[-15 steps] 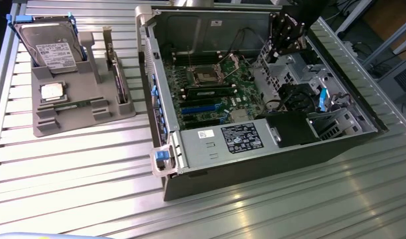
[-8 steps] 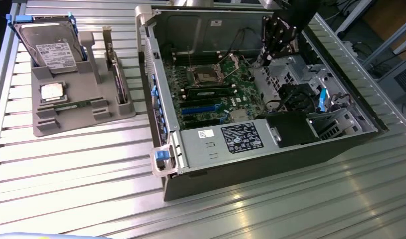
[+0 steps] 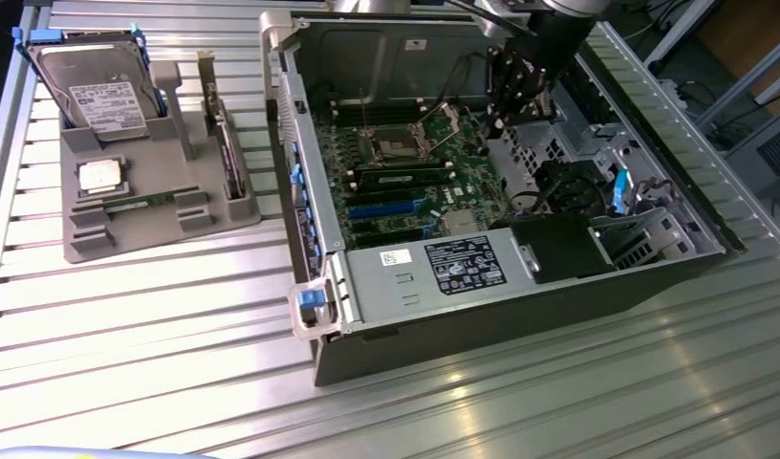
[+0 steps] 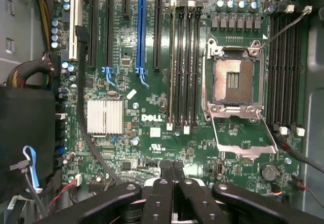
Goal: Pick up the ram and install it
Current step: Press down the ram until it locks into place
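While the tray point(image 3: 135, 225) on the exterior view's left carries the hard drive point(image 3: 99, 91), the silver processor point(image 3: 100, 177) and one ram point(image 3: 145, 201) lying flat near its front, you see a second stick seated in a motherboard point(image 3: 409, 167) slot. Your pincer point(image 4: 172, 171) hangs over the open case point(image 3: 518, 277), fingers pressed together, holding nothing. The board reads DELL point(image 4: 151, 118).
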